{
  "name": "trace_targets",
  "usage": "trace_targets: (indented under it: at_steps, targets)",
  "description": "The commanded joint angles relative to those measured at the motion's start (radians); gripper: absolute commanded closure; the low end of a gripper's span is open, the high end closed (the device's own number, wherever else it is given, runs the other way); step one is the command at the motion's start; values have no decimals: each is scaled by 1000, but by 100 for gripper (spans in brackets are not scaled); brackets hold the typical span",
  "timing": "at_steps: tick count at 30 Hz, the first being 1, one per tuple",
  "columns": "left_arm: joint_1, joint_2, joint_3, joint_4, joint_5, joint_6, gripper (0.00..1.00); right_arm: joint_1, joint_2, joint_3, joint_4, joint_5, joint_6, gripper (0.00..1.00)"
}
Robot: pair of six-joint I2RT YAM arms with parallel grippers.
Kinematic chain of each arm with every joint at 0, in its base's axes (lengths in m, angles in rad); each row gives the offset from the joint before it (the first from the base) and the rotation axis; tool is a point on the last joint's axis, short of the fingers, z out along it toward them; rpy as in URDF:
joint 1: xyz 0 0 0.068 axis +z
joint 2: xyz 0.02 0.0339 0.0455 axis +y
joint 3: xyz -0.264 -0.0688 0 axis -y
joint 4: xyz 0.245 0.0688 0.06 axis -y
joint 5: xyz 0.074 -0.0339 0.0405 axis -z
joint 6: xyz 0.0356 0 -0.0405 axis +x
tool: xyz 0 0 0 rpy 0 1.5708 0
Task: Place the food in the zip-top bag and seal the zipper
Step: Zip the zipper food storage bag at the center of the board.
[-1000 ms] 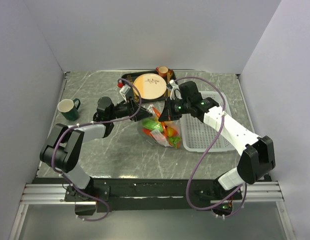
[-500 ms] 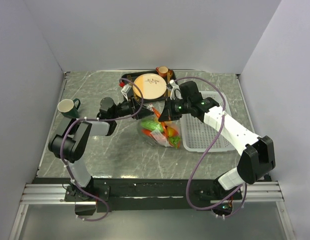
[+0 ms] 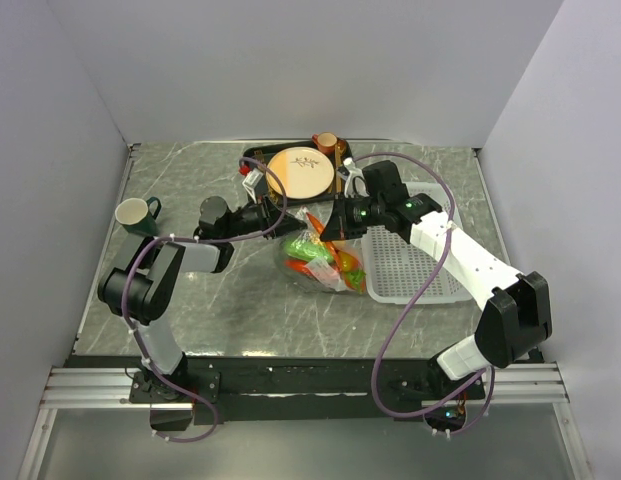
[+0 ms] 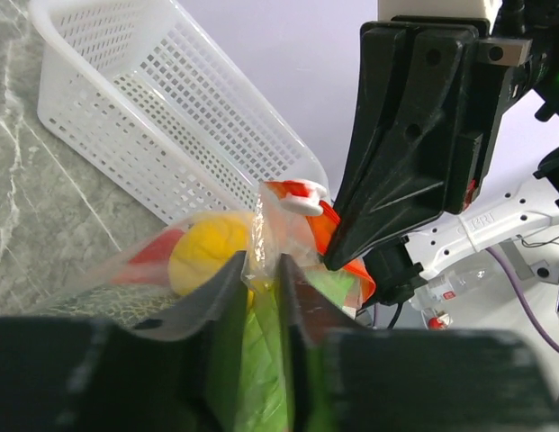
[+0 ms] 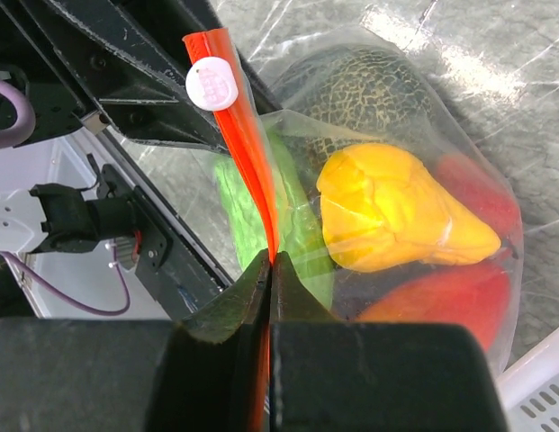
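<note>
Clear film at the mouth of the bag (image 3: 325, 262) is now pinched in the left claw (image 4: 261, 270), which stood wide a second ago. The right claw (image 5: 270, 270) stays clamped on the zipper (image 5: 247, 162). The bag lies against the left side of the basket (image 3: 415, 270). Inside it I count one pear (image 5: 396, 211), one melon (image 5: 369, 90) and two red pieces (image 5: 441, 301). One bag, one basket.

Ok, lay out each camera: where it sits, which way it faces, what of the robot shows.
Top external: above, behind the bases, looking down on the table; left arm and right arm show.
Left wrist: on the left arm, facing the zip-top bag and right gripper; own fingers below.
Right wrist: looks along the zipper; own fingers clamp it.
Shared: both wrists see the yellow pear.
</note>
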Motion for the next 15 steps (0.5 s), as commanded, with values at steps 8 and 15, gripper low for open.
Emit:
trace_targets:
  at_steps: [8,15]
  targets:
    - [-8,-84,62,-91,-9,37,91,6,-80,52,8,204,9,48]
    - [-29,-123,106,-269,-35,132,91,55,-125,119,10,376,-55,44]
